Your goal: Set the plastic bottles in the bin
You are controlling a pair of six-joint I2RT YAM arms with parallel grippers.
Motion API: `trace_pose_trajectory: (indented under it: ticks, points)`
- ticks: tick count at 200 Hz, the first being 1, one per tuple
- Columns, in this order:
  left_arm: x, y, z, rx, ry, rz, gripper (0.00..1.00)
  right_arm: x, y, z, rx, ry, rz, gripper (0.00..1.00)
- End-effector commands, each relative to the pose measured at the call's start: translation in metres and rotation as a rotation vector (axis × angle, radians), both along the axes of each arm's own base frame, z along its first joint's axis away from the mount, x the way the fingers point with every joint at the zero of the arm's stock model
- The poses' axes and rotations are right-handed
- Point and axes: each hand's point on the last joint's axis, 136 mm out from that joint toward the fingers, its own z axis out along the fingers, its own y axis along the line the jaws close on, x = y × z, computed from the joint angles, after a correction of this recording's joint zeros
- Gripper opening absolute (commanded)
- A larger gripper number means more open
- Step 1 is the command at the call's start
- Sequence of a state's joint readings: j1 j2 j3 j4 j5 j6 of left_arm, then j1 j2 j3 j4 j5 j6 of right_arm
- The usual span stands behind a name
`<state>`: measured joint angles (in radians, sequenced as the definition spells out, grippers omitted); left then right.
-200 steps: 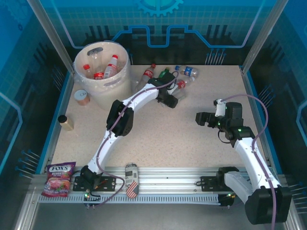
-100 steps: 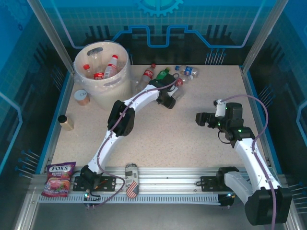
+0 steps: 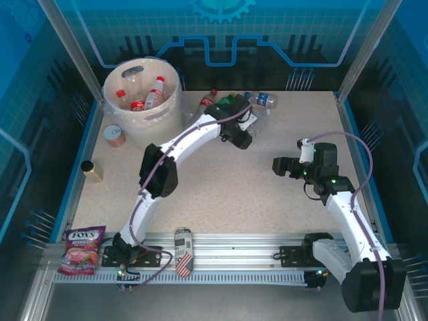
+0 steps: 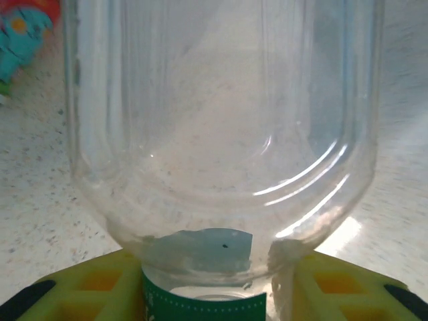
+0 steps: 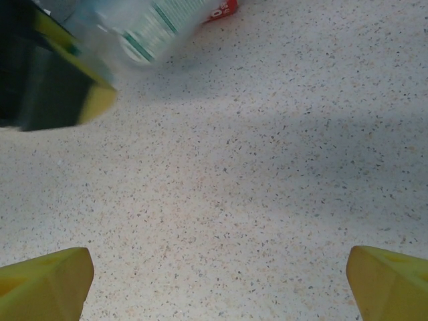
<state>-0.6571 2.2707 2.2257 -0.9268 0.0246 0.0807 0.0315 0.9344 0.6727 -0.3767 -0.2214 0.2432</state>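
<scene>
Bottle (image 4: 221, 134) (clamped, left gripper (image 4: 210, 284)), far end cropped

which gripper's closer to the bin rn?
Left. The left gripper, clamped on a green-labelled bottle, is to the right of the bin; the right gripper hangs open further right, mid-table.

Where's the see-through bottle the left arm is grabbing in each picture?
Top view: the bottle is at the far middle of the table, at the left arm's tip.
Left wrist view: huge, centre, between the yellow fingers.
Right wrist view: blurry, top left.
Shared landmark: the speckled table.
</scene>
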Motion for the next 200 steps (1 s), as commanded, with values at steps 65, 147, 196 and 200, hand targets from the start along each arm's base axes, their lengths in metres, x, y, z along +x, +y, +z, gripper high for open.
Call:
trace_pose_trajectory:
  ticks: [65, 147, 196, 200]
  points:
    - [-0.019, 0.132, 0.185, -0.132, -0.2, 0.227, 0.2, 0.009, -0.001, 0.004, 0.006, -0.028, 0.012, 0.98]
    - [-0.029, 0.287, 0.231, -0.189, -0.229, 0.617, 0.01, 0.026, 0.006, -0.001, 0.036, -0.025, 0.046, 0.98]
    - [-0.008, 0.314, 0.204, -0.155, -0.115, 0.682, 0.05, 0.026, 0.005, -0.006, 0.032, -0.03, 0.042, 0.98]
    - [-0.007, 0.314, 0.201, -0.153, -0.109, 0.682, 0.05, 0.026, 0.005, -0.007, 0.032, -0.029, 0.042, 0.98]
